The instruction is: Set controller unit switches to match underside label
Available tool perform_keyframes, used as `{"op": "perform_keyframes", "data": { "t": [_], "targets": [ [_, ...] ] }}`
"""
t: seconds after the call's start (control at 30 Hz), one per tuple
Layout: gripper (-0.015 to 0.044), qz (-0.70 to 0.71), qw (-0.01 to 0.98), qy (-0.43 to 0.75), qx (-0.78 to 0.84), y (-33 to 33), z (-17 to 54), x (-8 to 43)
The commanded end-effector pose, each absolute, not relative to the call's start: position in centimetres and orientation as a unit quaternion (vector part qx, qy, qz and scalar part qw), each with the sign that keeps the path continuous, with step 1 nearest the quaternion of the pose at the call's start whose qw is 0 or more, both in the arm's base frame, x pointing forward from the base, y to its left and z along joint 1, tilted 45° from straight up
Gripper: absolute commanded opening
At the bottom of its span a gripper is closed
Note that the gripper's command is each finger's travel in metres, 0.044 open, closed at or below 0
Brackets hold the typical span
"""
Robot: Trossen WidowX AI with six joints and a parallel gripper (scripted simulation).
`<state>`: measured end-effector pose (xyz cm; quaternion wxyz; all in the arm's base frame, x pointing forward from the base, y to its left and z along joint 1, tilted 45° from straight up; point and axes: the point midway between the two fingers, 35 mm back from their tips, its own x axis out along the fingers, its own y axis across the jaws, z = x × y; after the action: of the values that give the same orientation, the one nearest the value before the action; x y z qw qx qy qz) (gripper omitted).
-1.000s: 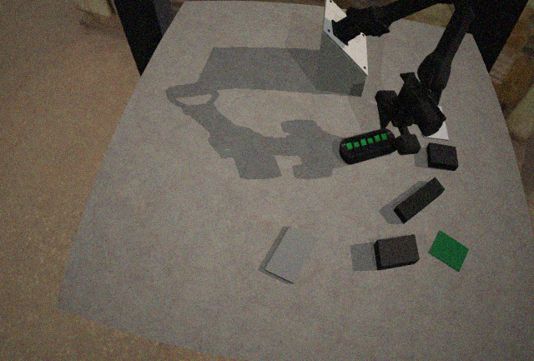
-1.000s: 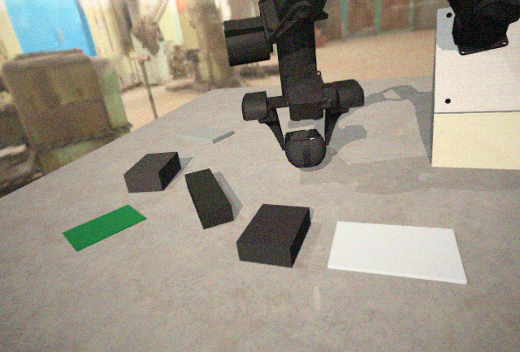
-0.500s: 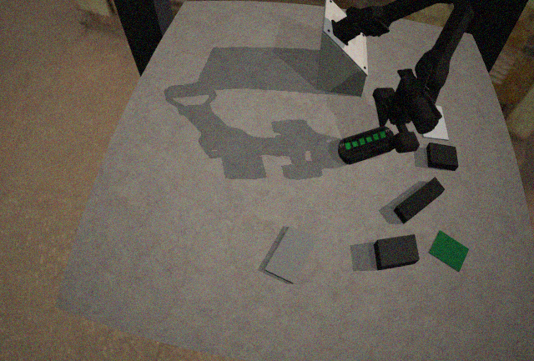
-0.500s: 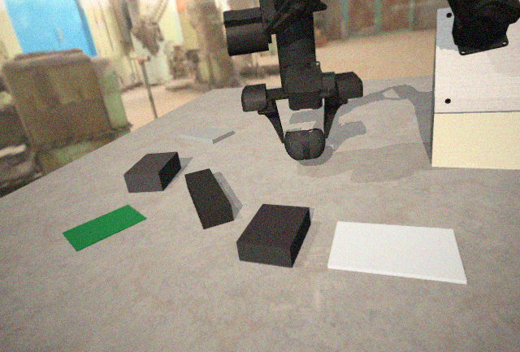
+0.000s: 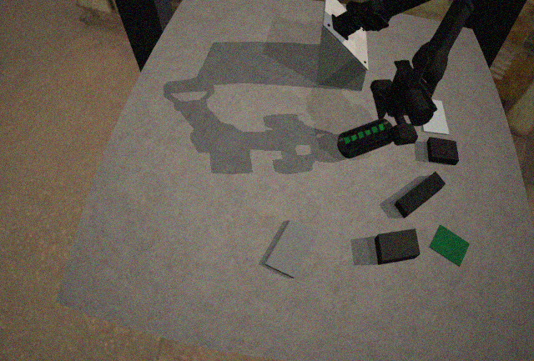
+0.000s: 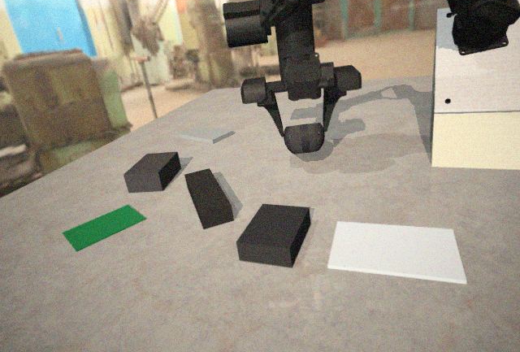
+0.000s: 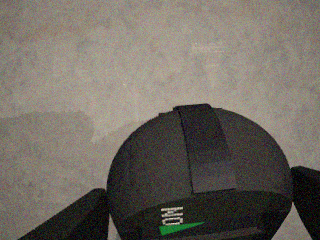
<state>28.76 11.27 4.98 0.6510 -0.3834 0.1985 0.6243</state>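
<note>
With the end effector [image 5: 388,125] [image 6: 303,130] [image 7: 200,187] clamped on the controller [image 5: 364,137] [image 6: 303,140] [image 7: 155,165], held above the table [image 5: 185,262] [image 6: 188,297] [image 7: 100,55] nearer its right edge in the top view, rotate slowly, maintaining clearance, until all 6 label squares are readable.

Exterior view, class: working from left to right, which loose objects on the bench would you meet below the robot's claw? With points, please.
Flat green rectangular plate [image 5: 449,245] [image 6: 104,228] → narrow black oblong block [image 5: 420,194] [image 6: 208,198] → squat black box-shaped block [image 5: 442,150] [image 6: 274,230] → flat white rectangular plate [image 5: 436,119] [image 6: 396,250]
</note>
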Motion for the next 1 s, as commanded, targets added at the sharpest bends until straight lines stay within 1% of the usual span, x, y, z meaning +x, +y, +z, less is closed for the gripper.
{"op": "perform_keyframes", "data": {
  "t": [0.0,0.97],
  "targets": [
    [0.0335,0.623,0.653,0.195,-0.383,10.7,5.0,29.0],
    [0.0335,0.634,0.658,0.177,-0.365,8.3,4.8,29.2]
  ]
}}
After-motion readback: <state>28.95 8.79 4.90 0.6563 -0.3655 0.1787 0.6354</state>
